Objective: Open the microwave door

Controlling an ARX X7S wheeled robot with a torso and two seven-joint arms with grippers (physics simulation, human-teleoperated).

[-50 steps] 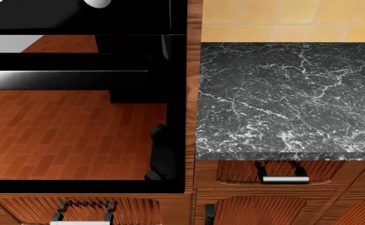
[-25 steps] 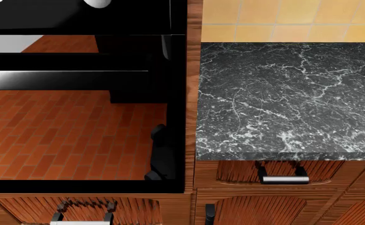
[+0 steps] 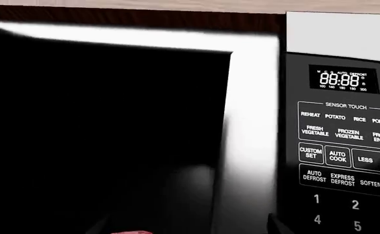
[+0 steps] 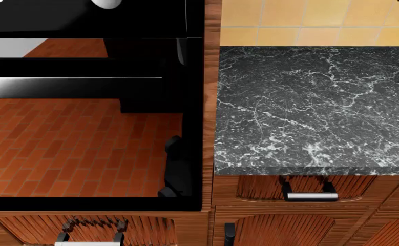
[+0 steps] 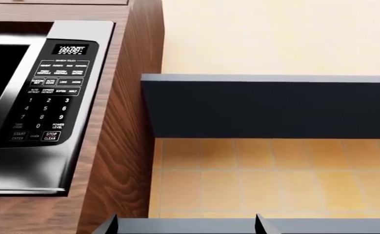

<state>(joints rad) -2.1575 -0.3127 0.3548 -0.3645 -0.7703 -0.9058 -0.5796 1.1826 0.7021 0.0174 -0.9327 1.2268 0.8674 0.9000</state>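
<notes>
Left gripper (image 3: 183,228) close before the microwave door (image 3: 111,126), fingertips spread wide at the door's right edge, placed for a pull. Keypad (image 3: 346,161) just beside the door. Right gripper (image 5: 186,225) likewise wide, idle over the tiled wall (image 5: 274,170).

A home kitchen: a built-in microwave (image 5: 27,97) set in wood cabinets (image 5: 121,122), a marble counter (image 4: 309,107) over drawers (image 4: 309,189), tiled wall (image 4: 315,20), oven (image 4: 83,102).
</notes>
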